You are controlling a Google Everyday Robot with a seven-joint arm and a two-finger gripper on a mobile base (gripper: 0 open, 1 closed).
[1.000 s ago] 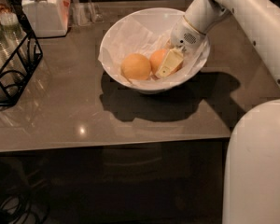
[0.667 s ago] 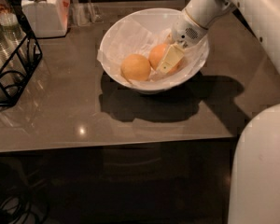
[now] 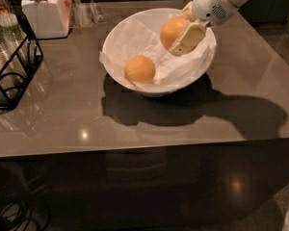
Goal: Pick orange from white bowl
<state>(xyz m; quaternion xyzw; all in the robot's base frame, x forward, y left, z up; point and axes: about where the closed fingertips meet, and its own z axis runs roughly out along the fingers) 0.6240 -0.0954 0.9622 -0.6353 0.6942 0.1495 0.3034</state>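
The white bowl (image 3: 135, 20), lined with crinkled white paper, stands on the grey table at the back centre. My gripper (image 3: 179, 29) comes in from the upper right and is shut on the orange (image 3: 171, 31), holding it lifted above the bowl's right side. One cream finger (image 3: 187, 38) shows in front of the fruit; the other is hidden behind it. A paler yellow-orange fruit (image 3: 140, 69) still lies in the bowl at its left front.
A white lidded jar (image 3: 44, 11) stands at the back left. A black wire rack (image 3: 12, 69) with bottles sits at the left edge. The grey table (image 3: 135, 124) ends at a front edge, with dark floor below.
The gripper has risen with the orange, lifting it from beside the paler fruit at the bowl's bottom to above the bowl's right side. The paler fruit stays in the bowl.
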